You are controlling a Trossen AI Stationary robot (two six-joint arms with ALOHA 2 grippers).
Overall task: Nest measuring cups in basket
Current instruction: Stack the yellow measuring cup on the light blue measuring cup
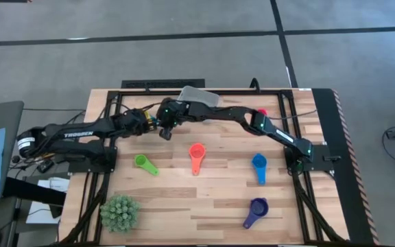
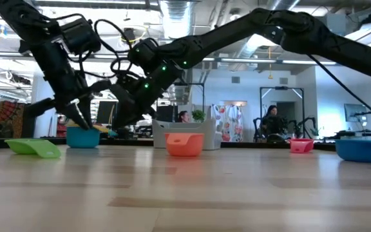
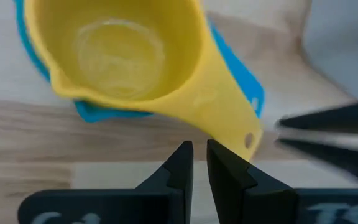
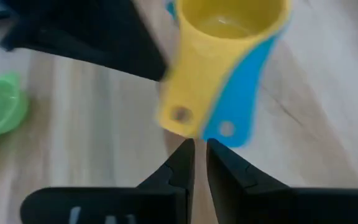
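both your tools are meeting in the upper middle of the overhead frame. the left tool is sitting with its fingers nearly together, gripping nothing, just short of the yellow cup handle. that cup is nesting inside the teal cup on the bench. the right tool is likewise almost closed and empty, beside both handles. the basket is lying just beyond them, at the upper centre. green cup, coral-red cup, blue cup and purple cup are lying spread across the lower half.
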